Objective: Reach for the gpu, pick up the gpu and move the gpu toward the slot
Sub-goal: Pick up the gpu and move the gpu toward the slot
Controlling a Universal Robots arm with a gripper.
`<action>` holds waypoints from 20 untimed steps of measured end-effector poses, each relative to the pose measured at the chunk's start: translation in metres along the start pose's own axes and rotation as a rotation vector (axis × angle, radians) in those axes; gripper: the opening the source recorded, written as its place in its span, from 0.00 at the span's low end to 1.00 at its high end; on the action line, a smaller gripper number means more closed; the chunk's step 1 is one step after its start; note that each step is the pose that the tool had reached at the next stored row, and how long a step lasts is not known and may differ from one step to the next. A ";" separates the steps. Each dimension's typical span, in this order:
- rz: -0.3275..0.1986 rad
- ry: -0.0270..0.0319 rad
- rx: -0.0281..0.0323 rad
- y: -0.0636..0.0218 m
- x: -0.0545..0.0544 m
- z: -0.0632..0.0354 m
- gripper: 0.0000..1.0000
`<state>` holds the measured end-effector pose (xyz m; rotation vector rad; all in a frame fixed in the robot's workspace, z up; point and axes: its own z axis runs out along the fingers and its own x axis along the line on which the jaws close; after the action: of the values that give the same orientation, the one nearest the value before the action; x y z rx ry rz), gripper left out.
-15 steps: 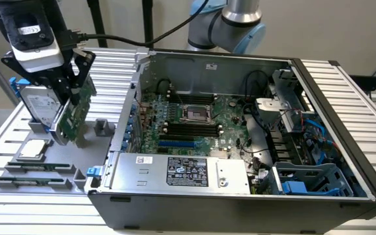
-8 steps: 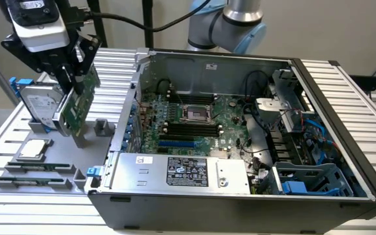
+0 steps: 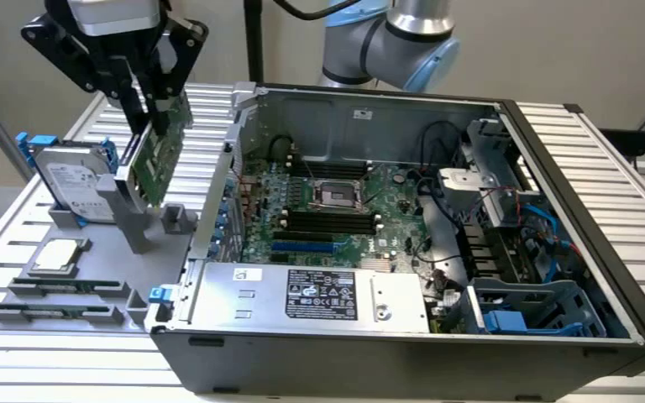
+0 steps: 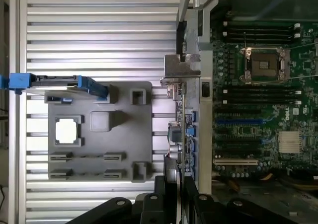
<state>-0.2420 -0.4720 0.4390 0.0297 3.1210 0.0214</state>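
- Ribbed aluminium tabletop (image 3: 591,159) carries an open computer case (image 3: 412,353) and, beside it on the exterior view's left, a grey parts holder (image 3: 43,243).
- Gripper (image 3: 149,105) hangs above that holder, its black fingers (image 3: 132,101) clamped on the upper edge of the gpu (image 3: 157,159).
- Green and upright, the gpu is lifted clear of the holder, with its silver bracket (image 3: 132,210) hanging down toward the holder's upright posts.
- From the wrist view the gpu (image 4: 179,110) appears edge-on, just beside the case's rear wall and outside it.
- On the holder sit a hard drive with blue rails (image 3: 70,180) and a square processor chip (image 3: 56,254).
- Inside the case lies the motherboard (image 3: 322,210) with its empty CPU socket (image 3: 338,195).
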 end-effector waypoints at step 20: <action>0.000 0.0125 -0.0155 0.0018 -0.091 -0.0100 0.26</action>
<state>-0.1511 -0.4720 0.4509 0.0300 3.1331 0.0460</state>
